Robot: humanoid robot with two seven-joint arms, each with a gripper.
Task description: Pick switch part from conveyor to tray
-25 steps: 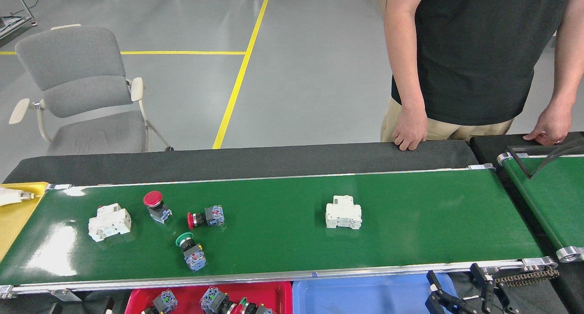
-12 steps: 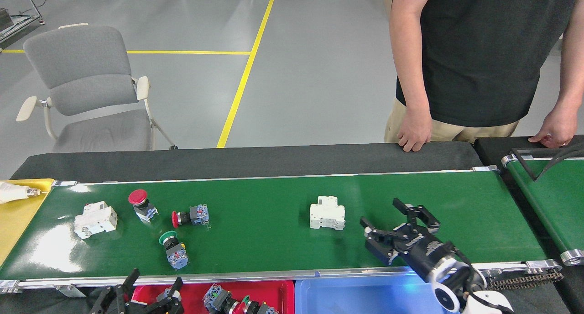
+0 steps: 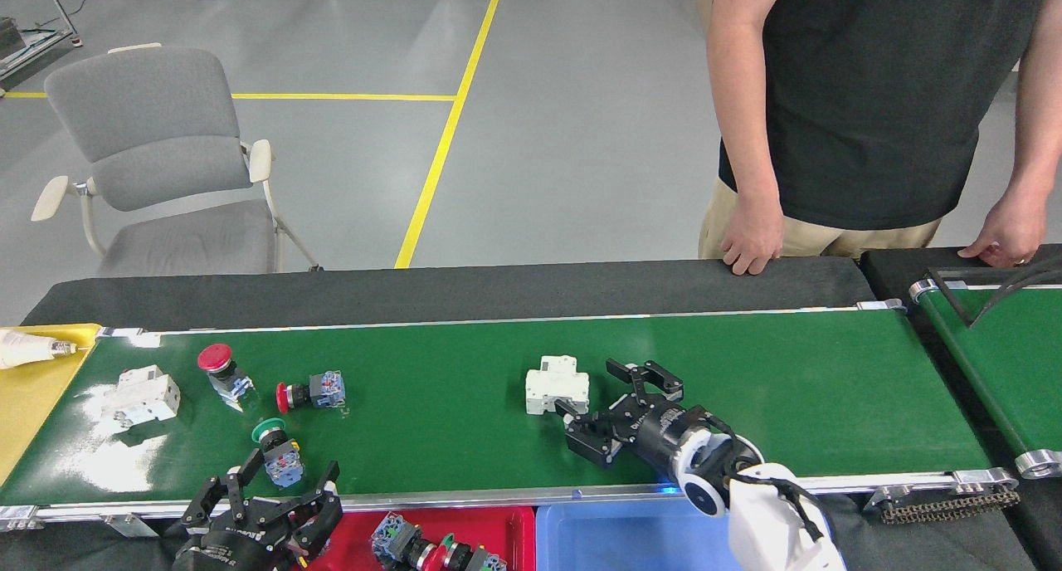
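Showing glossy green across the conveyor (image 3: 747, 372), edged by silver rails. Lying white on the belt: one breaker (image 3: 557, 385) mid-belt and another white breaker (image 3: 139, 397) at the left. Wearing red caps: a mushroom button (image 3: 217, 362) and a smaller red-headed switch (image 3: 309, 392) with a blue-grey body. Carrying a green cap: the green-capped switch (image 3: 276, 450) near the front rail. Sitting red below the rail: the tray (image 3: 498, 531), beside a blue tray (image 3: 630, 538). Glowing yellow at the far left: a yellow tray (image 3: 25, 405). Appearing black: the right gripper (image 3: 618, 413) and left gripper (image 3: 261, 505). Running yellow lines (image 3: 444, 131) over grey floor. Standing grey: a chair (image 3: 149, 156). Wearing a black shirt (image 3: 871, 90) with tan trousers: a person.
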